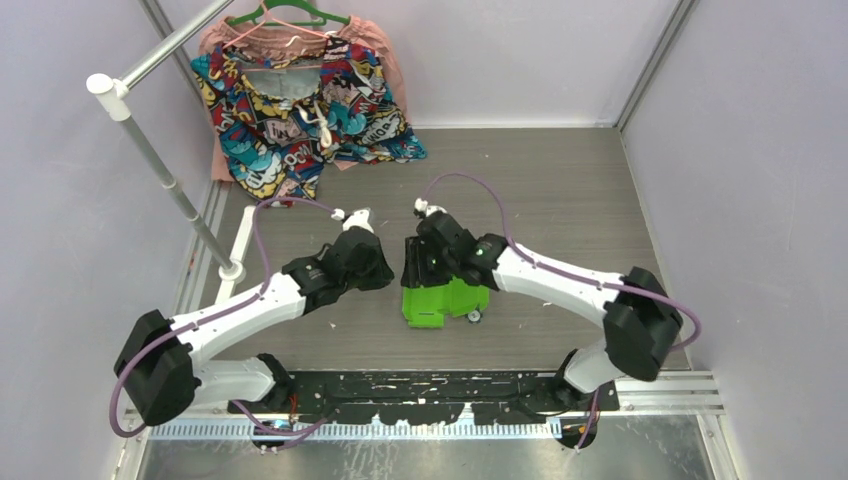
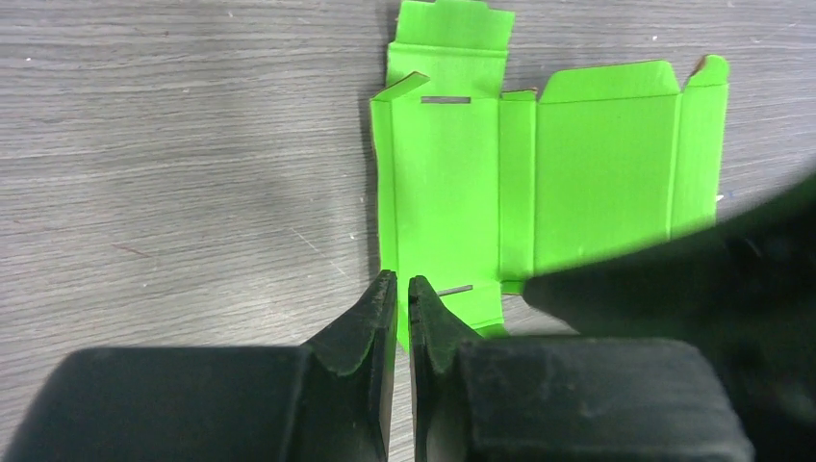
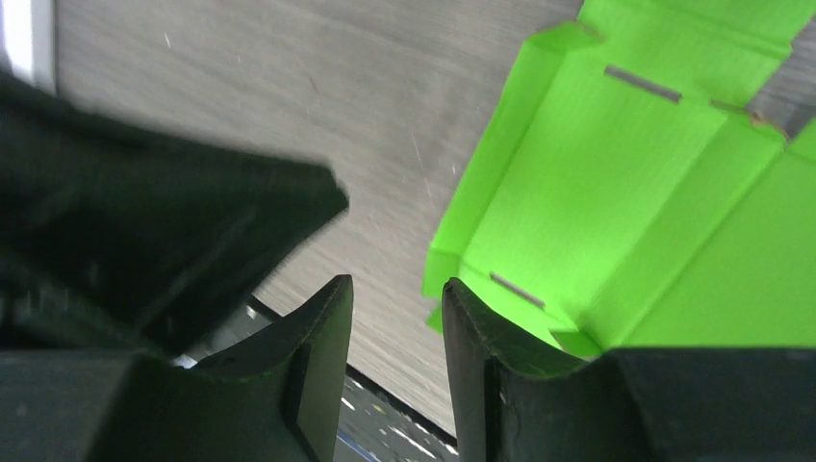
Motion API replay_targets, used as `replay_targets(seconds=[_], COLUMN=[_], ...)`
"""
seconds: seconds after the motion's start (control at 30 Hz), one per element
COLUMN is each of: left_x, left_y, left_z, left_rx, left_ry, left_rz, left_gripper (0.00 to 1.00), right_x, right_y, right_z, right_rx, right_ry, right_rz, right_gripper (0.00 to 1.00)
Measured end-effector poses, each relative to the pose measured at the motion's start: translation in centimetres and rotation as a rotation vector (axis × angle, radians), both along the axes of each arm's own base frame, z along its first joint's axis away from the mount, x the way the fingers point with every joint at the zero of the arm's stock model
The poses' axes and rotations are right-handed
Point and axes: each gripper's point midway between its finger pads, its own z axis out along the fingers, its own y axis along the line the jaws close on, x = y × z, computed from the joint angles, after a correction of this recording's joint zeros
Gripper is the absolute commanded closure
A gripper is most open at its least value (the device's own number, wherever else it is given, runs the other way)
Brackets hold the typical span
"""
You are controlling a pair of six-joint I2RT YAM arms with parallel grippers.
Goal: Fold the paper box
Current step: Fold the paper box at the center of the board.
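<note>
Paper box (image 2: 597,173) lies unfolded on the tabletop (image 2: 192,144); left claw (image 2: 402,281), nearly shut, hovers to its left, not touching it; right claw (image 3: 396,286), half open and empty, hovers just beside it

The right hand (image 3: 396,289) hangs low over the grey wood-grain counter (image 3: 289,87), its two black fingers parted with only bare counter between them. Just right of them lies the lime-green paper box (image 3: 616,192), unfolded, its near edge flap raised, two narrow slits (image 3: 643,84) cut in one panel. A dark blurred shape (image 3: 144,221) fills the left.
</note>
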Motion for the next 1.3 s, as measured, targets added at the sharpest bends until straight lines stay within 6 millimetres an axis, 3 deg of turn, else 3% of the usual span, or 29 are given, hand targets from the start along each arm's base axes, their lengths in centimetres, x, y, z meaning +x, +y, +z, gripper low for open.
replay_targets(seconds=[0.1,0.27,0.37,0.53,0.7,0.97,1.3], left_x=[0.2,0.4,0.4,0.3,0.0,0.2,0.7], left_y=[0.5,2.0,2.8,3.6,3.7,3.3,2.2], left_z=[-0.7,-1.8,-2.5,-3.7,-6.0,-7.1,-8.2], left_rx=[0.028,0.076,0.092,0.123,0.172,0.199,0.197], left_ry=[0.015,0.045,0.06,0.093,0.154,0.186,0.208], left_rz=[0.006,0.035,0.054,0.068,0.059,0.038,0.021], left_gripper=[0.9,0.93,0.97,1.0,1.0,1.0,1.0], right_x=[-2.0,-2.6,-2.6,-1.6,-0.9,-0.8,-0.5], right_y=[-1.2,-6.4,-9.1,-12.4,-14.8,-16.1,-14.6], right_z=[0.4,-1.2,-1.0,1.6,1.4,-0.8,-4.3], right_rx=[-0.058,-0.192,-0.24,-0.243,-0.29,-0.292,-0.235], right_ry=[-0.079,-0.122,-0.156,-0.222,-0.204,-0.146,-0.078], right_rz=[0.036,-0.046,-0.109,-0.232,-0.303,-0.328,-0.29], right_gripper=[0.6,0.6,0.56,0.51,0.46,0.37,0.38])
